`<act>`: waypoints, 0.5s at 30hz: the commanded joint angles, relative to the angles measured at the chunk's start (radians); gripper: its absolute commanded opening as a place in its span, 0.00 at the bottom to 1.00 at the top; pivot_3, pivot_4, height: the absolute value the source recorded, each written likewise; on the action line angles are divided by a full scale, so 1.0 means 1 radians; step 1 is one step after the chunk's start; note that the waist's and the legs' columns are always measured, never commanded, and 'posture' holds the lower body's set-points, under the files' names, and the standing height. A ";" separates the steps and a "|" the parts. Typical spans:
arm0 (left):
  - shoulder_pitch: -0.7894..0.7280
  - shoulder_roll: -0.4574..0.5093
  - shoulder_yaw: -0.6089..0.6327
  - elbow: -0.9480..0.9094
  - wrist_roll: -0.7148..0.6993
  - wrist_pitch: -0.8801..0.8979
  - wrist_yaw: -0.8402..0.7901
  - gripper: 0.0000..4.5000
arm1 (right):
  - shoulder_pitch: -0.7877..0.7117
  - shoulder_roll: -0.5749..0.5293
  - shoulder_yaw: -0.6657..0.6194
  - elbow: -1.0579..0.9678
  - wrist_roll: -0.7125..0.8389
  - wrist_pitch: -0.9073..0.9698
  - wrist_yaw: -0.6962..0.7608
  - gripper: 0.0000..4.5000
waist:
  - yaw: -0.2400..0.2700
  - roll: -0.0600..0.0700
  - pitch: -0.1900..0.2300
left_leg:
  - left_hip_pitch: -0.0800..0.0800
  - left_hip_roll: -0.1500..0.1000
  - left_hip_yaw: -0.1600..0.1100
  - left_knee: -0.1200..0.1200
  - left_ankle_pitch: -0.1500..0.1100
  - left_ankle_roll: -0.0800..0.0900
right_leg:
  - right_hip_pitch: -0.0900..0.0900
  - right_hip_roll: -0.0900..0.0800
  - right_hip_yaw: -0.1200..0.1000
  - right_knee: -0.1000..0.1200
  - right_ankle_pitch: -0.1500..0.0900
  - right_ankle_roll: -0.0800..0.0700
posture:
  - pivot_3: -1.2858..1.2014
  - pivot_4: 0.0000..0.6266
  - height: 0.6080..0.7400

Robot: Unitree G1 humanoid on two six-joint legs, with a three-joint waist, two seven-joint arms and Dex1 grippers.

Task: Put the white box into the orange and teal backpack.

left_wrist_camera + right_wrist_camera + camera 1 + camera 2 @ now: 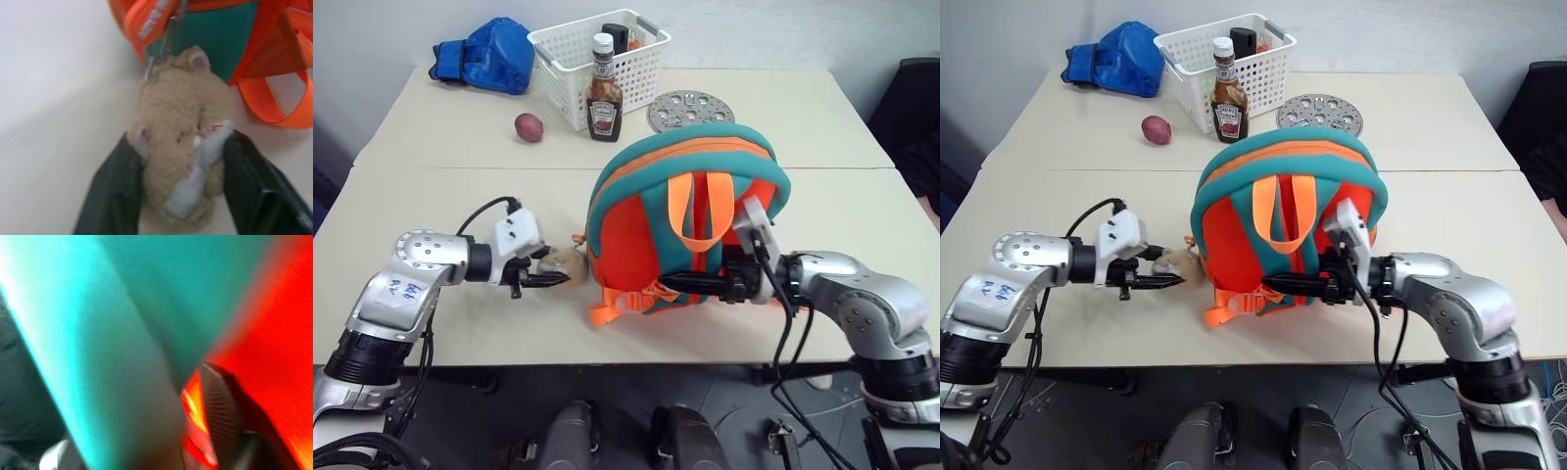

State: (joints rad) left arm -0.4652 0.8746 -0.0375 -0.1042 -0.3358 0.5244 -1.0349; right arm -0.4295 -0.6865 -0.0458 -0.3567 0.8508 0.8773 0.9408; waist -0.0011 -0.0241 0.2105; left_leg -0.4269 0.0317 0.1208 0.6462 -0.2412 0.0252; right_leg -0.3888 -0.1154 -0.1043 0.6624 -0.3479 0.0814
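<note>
The orange and teal backpack [636,225] stands upright in the middle of the table, its straps facing me. A tan plush toy [181,147] hangs from its left side and rests on the tabletop. My left gripper [558,280] is low over the table, open, one black finger [117,196] on each side of the plush toy. My right gripper [671,282] points left against the lower straps, open, with a teal strap [122,357] running between its fingers [225,416]. The white box is out of view.
At the back stand a white slotted basket [636,69], a ketchup bottle [604,93], a reddish potato [530,127], a perforated metal disc [690,110] and a blue fabric bundle [489,54]. Both grippers are near the table's front edge.
</note>
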 commanded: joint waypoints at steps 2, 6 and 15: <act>0.080 0.044 0.191 -0.073 -0.146 0.098 -0.034 0.86 | 0.122 -0.110 -0.177 -0.063 0.055 0.009 0.030 0.83 | -0.001 0.000 0.000 | 0.000 0.000 0.000 0.000 0.000 0.000 | 0.000 0.000 0.000 0.000 0.000 0.000 | 0.52 0.24 1.00; 0.239 0.100 0.435 -0.171 -0.307 0.246 -0.074 1.00 | 0.282 -0.293 -0.382 0.034 0.062 -0.001 0.211 0.99 | -0.004 0.000 0.000 | 0.000 0.000 0.000 -0.001 0.000 0.000 | 0.000 0.000 0.000 -0.002 0.000 0.000 | 0.52 0.24 1.00; 0.450 0.191 0.832 -0.192 -0.422 0.368 -0.133 1.00 | 0.218 -0.518 -0.492 0.446 -0.017 -0.101 0.462 0.99 | -0.001 0.002 0.001 | 0.008 0.002 -0.001 -0.001 -0.008 0.004 | 0.011 0.000 -0.001 -0.010 -0.003 -0.005 | 0.52 0.24 1.00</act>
State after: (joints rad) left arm -0.0143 1.0489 0.7397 -0.2986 -0.7180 0.8785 -1.1662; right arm -0.1867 -1.1818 -0.5371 0.0524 0.8406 0.8008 1.3790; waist -0.0022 -0.0220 0.2112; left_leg -0.4189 0.0340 0.1198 0.6448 -0.2508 0.0268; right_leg -0.3774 -0.1157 -0.1054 0.6520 -0.3506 0.0767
